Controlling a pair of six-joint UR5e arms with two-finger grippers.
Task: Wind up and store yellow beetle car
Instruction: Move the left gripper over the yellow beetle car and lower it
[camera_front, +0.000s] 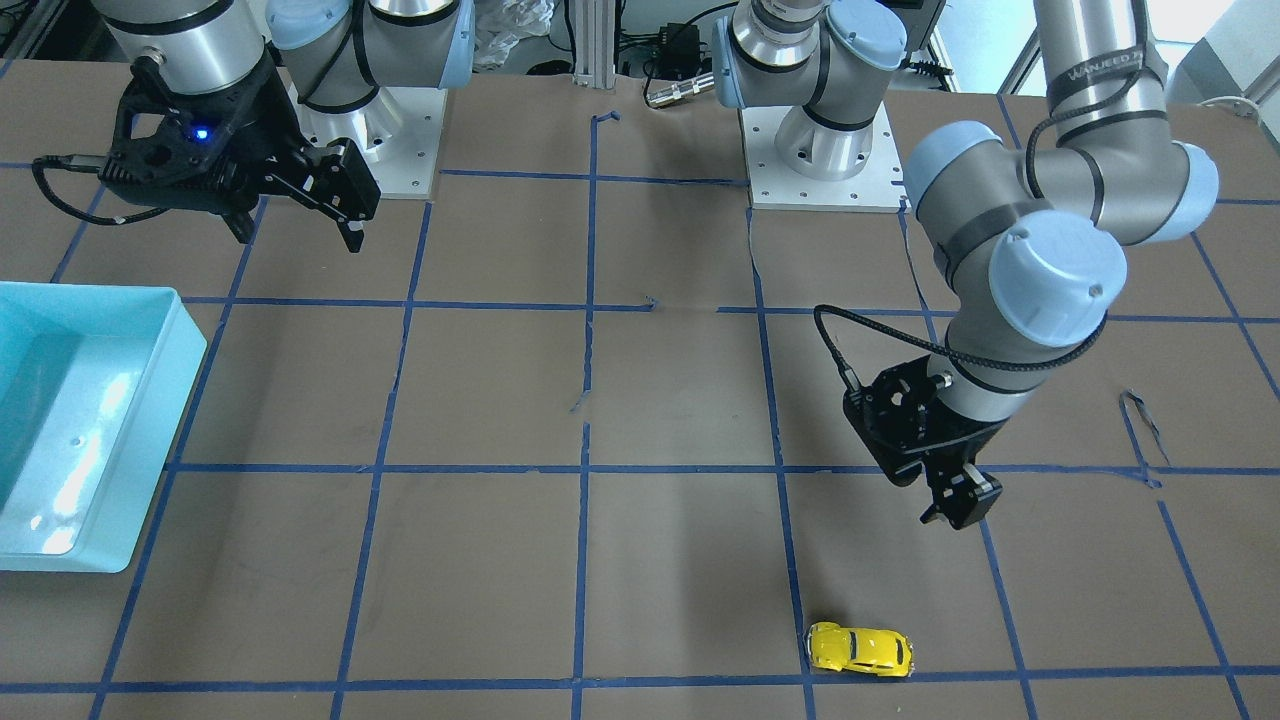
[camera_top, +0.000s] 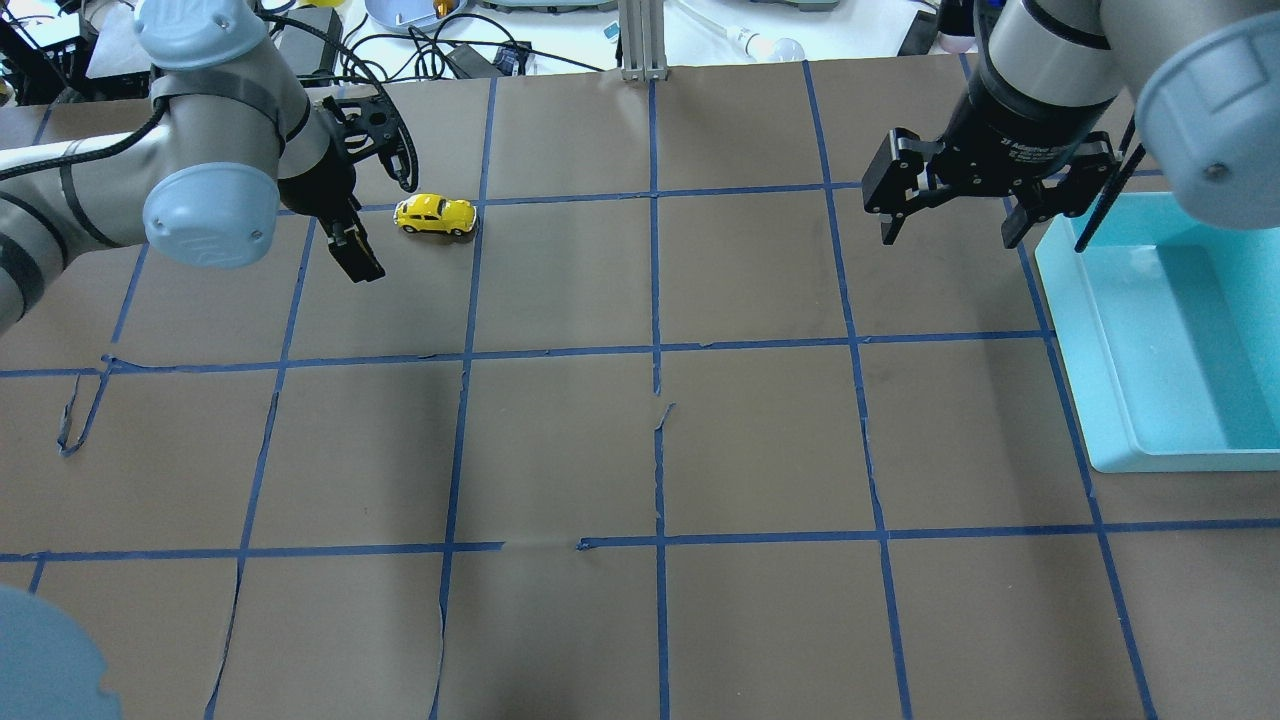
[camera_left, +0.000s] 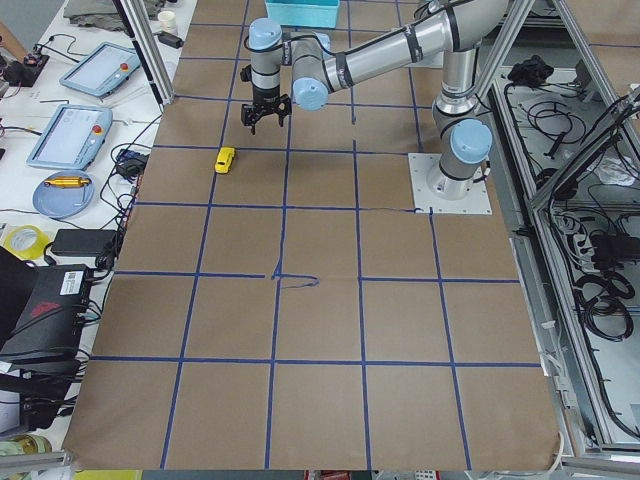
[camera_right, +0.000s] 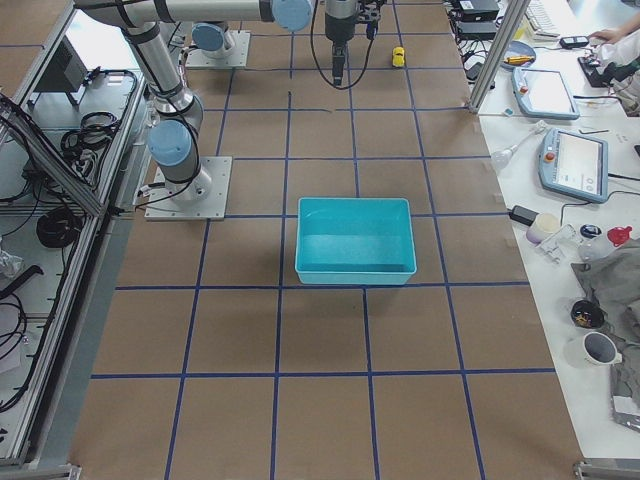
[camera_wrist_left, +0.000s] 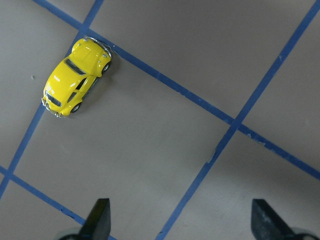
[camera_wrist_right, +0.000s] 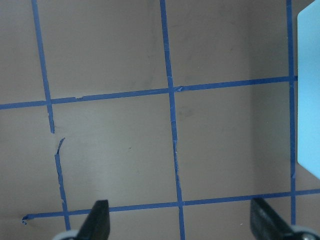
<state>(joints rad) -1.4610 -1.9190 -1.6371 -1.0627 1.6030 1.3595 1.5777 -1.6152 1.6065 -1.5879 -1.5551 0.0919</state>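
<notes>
On brown blue-taped table (camera_top: 760, 440): yellow beetle car (camera_top: 435, 214) | left claw (camera_wrist_left: 182, 222) released | right claw (camera_top: 948, 236) released

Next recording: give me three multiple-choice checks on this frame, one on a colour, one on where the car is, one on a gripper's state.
1. What colour is the bin? A red; B light blue; C black.
2. Where is the yellow beetle car? A in the bin; B on the table, near the left gripper; C on the floor.
3. How is the left gripper? A shut on the yellow beetle car; B shut on nothing; C open, holding nothing.

Key: 1 B, the bin shows pale turquoise-blue in every view but the left wrist's. 2 B, the yellow beetle car stands on its wheels on the brown table surface. 3 C, the left wrist view shows the fingertips wide apart, with the yellow beetle car lying beyond them, untouched.
</notes>
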